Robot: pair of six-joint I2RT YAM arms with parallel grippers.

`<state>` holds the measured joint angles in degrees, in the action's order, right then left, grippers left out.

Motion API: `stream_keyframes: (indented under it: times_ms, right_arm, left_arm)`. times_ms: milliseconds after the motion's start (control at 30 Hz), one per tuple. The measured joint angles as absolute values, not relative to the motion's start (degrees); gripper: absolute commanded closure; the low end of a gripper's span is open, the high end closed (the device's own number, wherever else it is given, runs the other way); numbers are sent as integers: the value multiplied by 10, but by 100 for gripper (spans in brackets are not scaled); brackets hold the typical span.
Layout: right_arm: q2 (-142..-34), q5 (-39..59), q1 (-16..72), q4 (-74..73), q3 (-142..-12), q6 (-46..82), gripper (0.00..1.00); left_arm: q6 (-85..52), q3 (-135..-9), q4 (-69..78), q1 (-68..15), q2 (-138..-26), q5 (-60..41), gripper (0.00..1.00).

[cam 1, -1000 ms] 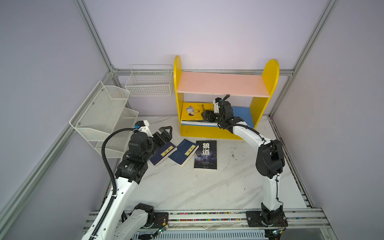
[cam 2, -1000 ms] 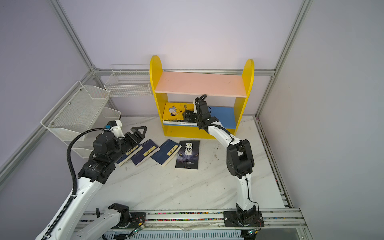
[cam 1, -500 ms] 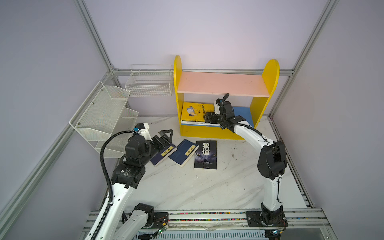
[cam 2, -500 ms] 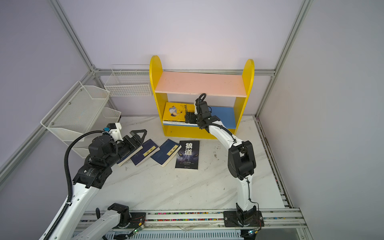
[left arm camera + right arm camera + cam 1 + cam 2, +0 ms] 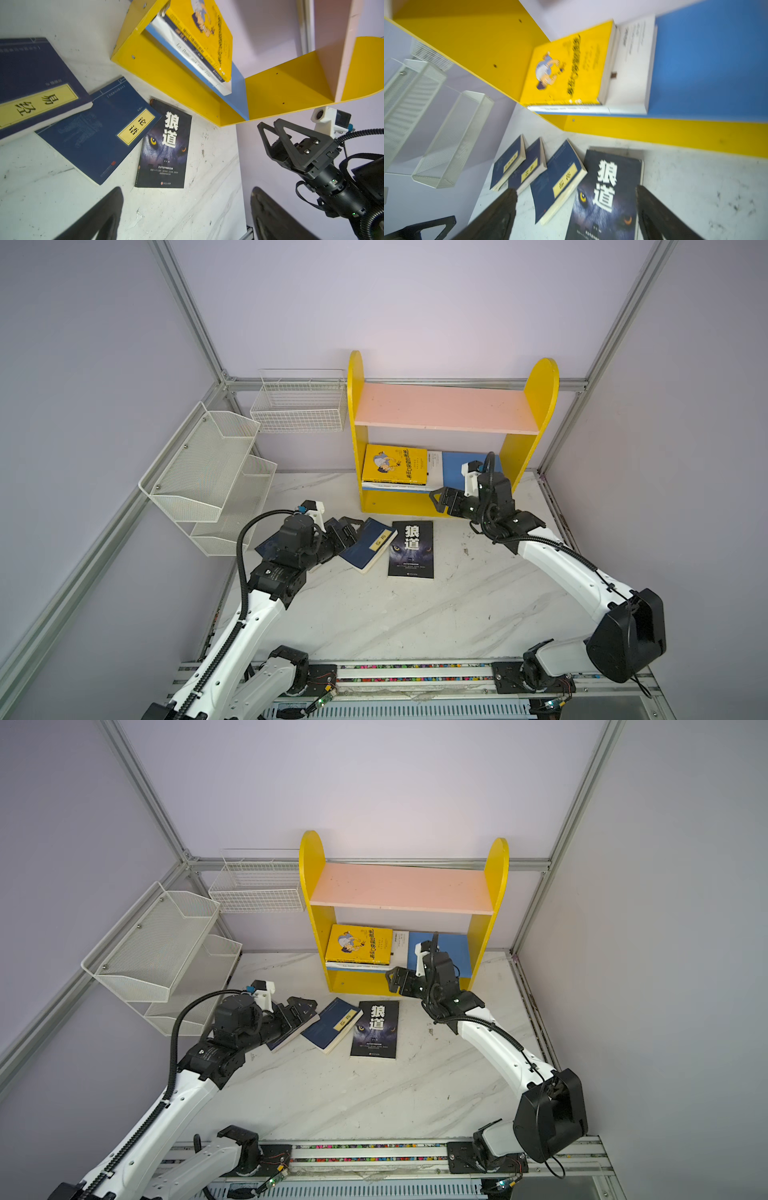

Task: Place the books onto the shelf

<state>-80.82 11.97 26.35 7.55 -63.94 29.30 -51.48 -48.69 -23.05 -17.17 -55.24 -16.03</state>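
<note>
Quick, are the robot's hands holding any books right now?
Left gripper: open, holding nothing, at the navy books.
Right gripper: open, holding nothing, in front of the yellow bookcase.

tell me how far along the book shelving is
Done: a yellow cartoon book lies stacked above a white book on the blue lower board of the shelf. In hand: nothing; left gripper and right gripper are open, empty. Left: three navy books and the wolf-eyes book on the table.
</note>
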Motion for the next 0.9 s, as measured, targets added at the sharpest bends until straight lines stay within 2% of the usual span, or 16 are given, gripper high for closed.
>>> stream_keyframes:
  times_ms: [167,300,600,733,900]
  right_arm:
    - [-822,109,263,85,-588,323,14]
    - [-829,98,264,57,-565,347,22]
    - [-916,74,305,-37,-517,394,25]
    - [-969,46,352,-52,-537,399,30]
    - [-1036,11,396,-55,-587,401,31]
  left_arm:
    - [-515,-478,-194,-206,-624,-160,6]
    - [-513,-479,-140,-223,-710,-163,6]
    - [-482,-517,-99,-229,-951,-211,7]
    - [-464,-568,-88,-232,-994,-244,8]
    - [-451,-595,-78,-238,-1025,-265,8]
